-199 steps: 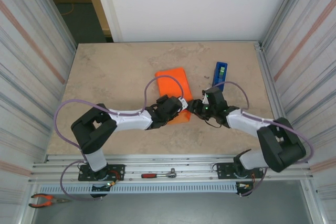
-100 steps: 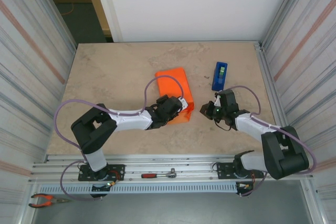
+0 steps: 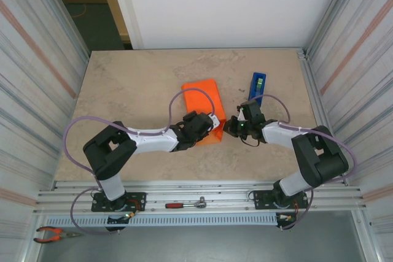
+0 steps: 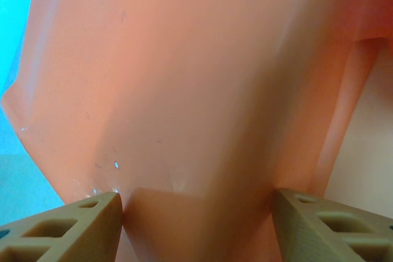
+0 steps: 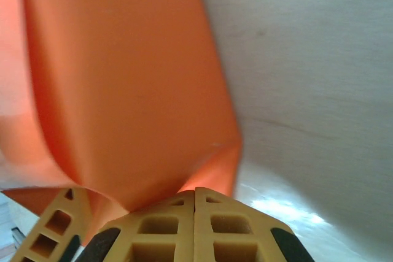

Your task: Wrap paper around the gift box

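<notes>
The orange paper lies folded into a bundle at the table's middle; the gift box is hidden under it. My left gripper sits at the bundle's near end. In the left wrist view its fingers press on both sides of a box-shaped bulge in the paper, so the left gripper is part open around it. My right gripper is shut, its tips against the bundle's near right corner. The right wrist view has the closed right gripper touching a folded flap of paper, nothing between the fingers.
A blue tape dispenser stands to the right of the paper, just behind my right arm. A red-handled tool lies on the front rail and pliers at the lower left. Corrugated walls close in both sides of the table.
My right gripper drew back to the right and shut, then came back against the paper's near right corner. The left gripper and the bundle stayed put.
</notes>
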Available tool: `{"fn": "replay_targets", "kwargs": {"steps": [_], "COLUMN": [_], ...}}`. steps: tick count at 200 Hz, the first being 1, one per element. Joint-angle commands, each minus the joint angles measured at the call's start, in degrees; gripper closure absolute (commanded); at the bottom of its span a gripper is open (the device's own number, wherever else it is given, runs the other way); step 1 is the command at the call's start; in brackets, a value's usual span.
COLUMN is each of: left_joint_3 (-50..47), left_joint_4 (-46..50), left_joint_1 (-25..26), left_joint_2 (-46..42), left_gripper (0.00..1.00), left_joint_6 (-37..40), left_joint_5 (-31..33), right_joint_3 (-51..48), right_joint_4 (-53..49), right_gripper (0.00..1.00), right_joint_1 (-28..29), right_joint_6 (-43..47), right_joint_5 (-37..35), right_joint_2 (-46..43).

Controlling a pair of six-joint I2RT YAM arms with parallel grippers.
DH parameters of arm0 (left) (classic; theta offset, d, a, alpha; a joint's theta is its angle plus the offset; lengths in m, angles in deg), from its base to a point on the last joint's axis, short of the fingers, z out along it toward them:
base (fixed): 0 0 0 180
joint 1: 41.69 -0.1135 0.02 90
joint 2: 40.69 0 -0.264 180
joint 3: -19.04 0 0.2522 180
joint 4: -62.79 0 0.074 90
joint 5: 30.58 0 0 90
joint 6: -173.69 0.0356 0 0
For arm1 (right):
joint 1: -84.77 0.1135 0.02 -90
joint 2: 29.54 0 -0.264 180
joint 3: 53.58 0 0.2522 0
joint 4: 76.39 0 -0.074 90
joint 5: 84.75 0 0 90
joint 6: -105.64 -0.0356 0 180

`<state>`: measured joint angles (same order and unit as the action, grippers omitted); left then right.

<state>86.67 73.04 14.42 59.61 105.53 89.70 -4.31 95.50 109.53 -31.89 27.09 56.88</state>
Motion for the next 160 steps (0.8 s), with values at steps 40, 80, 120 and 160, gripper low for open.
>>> {"fn": "replay_targets", "kwargs": {"steps": [40,80,120,160], "left_joint_3": [-1.33,-1.3,-1.31,-1.4], "left_joint_4": [2.71,2.68,2.72,2.72], "left_joint_1": [0.84,0.92,1.1,1.28], "left_joint_2": [1.67,1.69,1.7,1.71], "left_gripper": [0.35,0.35,0.35,0.35], "left_joint_6": [0.2,0.13,0.17,0.18], "left_joint_5": [-2.15,-2.09,-2.04,-1.94], "right_joint_3": [1.27,-1.11,-2.94,-3.68], "right_joint_4": [2.36,7.39,12.66,14.79], "right_gripper": [1.0,1.0,1.0,1.0], "right_joint_1": [2.4,4.36,7.0,8.2], "right_joint_6": [-1.43,-3.76,-6.4,-7.66], "right_joint_5": [-2.18,-3.05,-3.95,-3.87], "right_joint_2": [1.98,4.14,7.33,8.6]}}
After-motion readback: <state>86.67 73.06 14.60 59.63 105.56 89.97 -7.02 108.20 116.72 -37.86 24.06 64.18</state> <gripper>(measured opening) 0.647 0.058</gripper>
